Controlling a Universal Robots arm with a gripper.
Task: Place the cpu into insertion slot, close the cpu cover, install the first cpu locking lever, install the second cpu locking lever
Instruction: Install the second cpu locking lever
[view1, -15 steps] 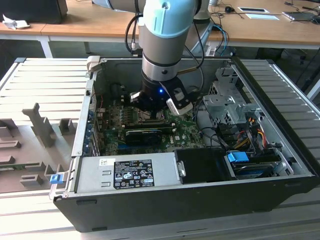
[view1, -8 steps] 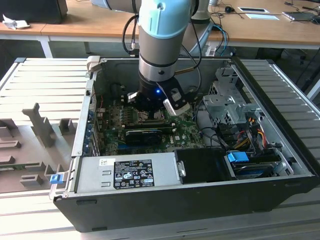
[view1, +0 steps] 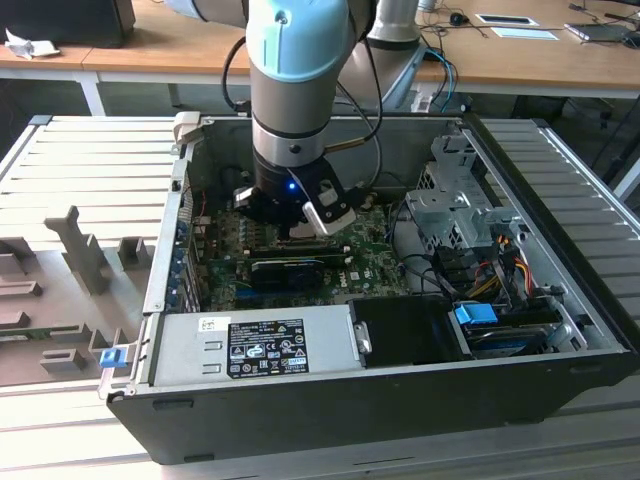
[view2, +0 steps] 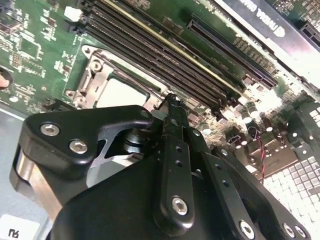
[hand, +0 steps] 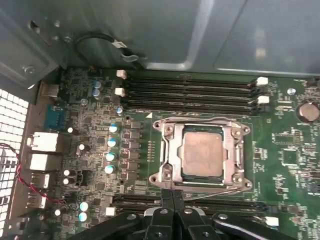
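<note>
cpu (hand: 201, 154) sits flat in the slot (hand: 202, 176), cover (hand: 231, 150) closed down over it, silver top showing through the window. Thin lever wire runs along the socket edge nearest the fingers (hand: 168, 196); can't tell whether it's latched. In the first wrist view the gripper (hand: 173, 194) hangs just off that socket edge, fingers pressed together, nothing between them, tips at the wire; contact unclear. In the second wrist view the gripper (view2: 171, 102) body hides most of the socket: one corner of the cover (view2: 102, 72) and a patch of cpu (view2: 122, 92) show, with the fingertip (view2: 172, 107) just beside them. RAM slots (hand: 187, 91) flank the socket on two sides.

Exterior view: gripper (view1: 300, 228) is down inside the open PC case (view1: 330, 415), over the motherboard (view1: 370, 265), left of the drive cage (view1: 455, 205). Arm blocks the socket there. Power supply (view1: 255, 348) along the near wall. Case sits on the bench (view1: 80, 150).
</note>
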